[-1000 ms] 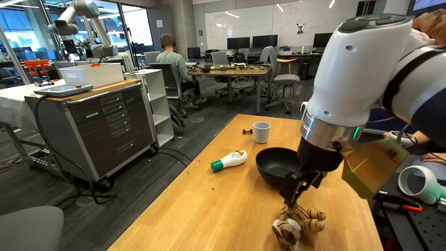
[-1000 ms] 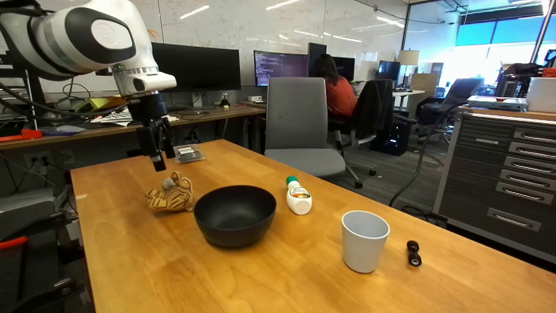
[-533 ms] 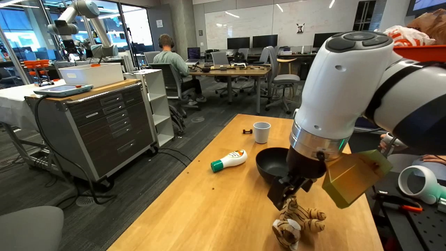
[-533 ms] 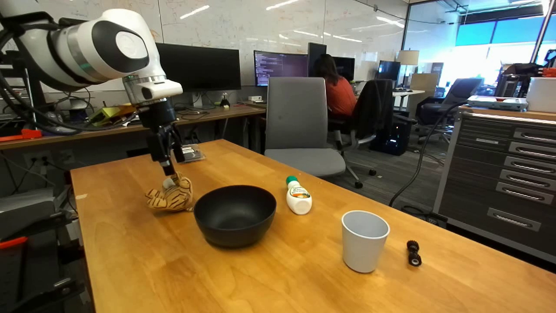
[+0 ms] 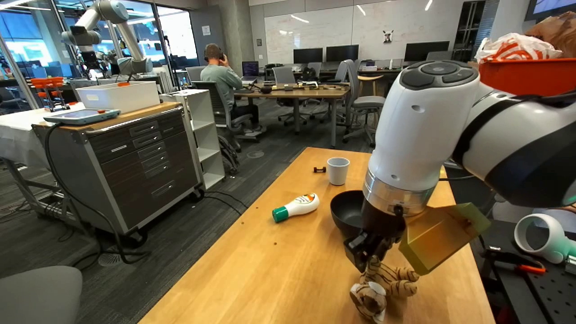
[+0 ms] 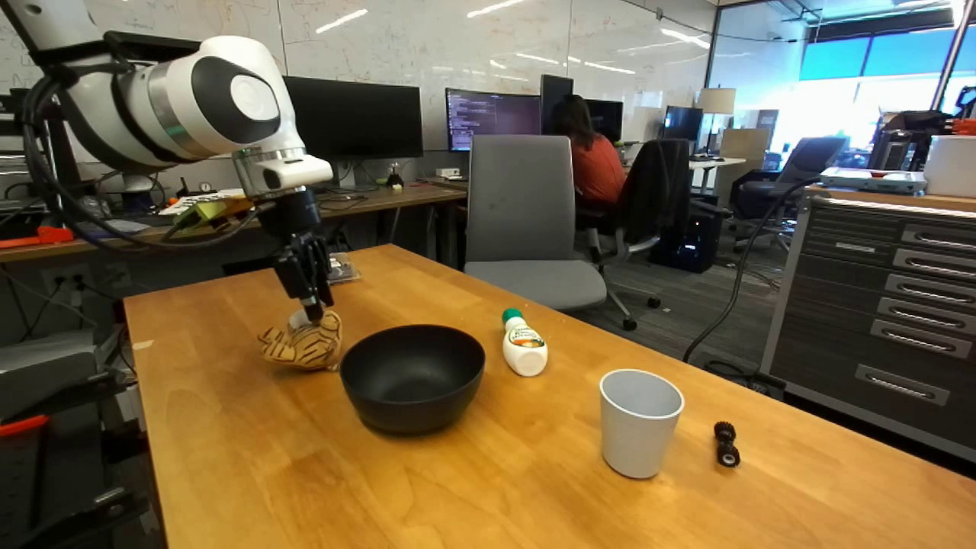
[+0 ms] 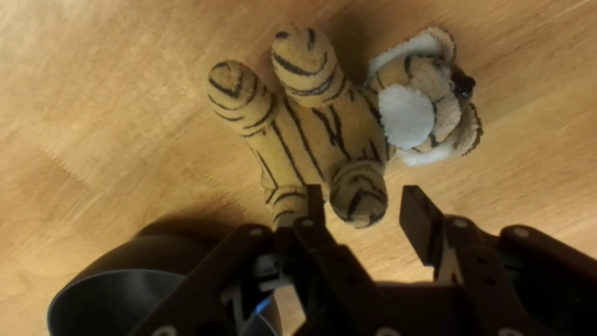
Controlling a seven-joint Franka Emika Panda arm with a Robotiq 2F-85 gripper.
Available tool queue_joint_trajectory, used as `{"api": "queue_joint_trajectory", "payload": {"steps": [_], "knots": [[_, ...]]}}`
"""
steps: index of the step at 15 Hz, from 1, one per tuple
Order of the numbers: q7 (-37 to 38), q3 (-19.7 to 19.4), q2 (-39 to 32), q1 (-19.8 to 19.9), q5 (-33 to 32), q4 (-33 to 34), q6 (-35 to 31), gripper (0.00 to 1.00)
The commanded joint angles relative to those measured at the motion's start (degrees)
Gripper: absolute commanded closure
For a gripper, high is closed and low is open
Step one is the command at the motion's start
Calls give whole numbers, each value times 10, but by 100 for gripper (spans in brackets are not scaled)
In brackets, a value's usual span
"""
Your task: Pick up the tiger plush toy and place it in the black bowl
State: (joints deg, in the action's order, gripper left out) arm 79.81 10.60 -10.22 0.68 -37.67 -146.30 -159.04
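Observation:
The tiger plush toy, tan with dark stripes, lies on the wooden table beside the black bowl in both exterior views. In the wrist view its head points right, and one striped leg stands between the fingertips of my gripper. The jaws are part way open; a gap shows on the right of that leg, so no grip is seen. My left finger overlaps another leg. The black bowl sits upright, with nothing seen inside it; in an exterior view my arm partly covers the bowl.
A white bottle with a green cap lies past the bowl. Farther along the table are a white cup and a small black dumbbell-shaped piece. A yellow-green block shape appears by the wrist.
My gripper has come down onto the toy and moved slightly towards the bowl. The jaws have drawn closer together. The tiger has shifted a little.

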Motion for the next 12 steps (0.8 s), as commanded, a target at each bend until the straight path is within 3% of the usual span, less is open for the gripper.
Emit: {"api": "queue_joint_trajectory", "payload": {"steps": [1, 5, 8, 9, 12], "knots": [[16, -4, -14, -6, -11, 14, 0, 82], [-18, 13, -10, 2, 32, 9, 20, 94], [-56, 31, 6, 10, 89, 3, 46, 89], [-98, -7, 17, -34, 143, 0, 54, 90], [-167, -13, 46, -44, 237, 4, 91, 89]]}}
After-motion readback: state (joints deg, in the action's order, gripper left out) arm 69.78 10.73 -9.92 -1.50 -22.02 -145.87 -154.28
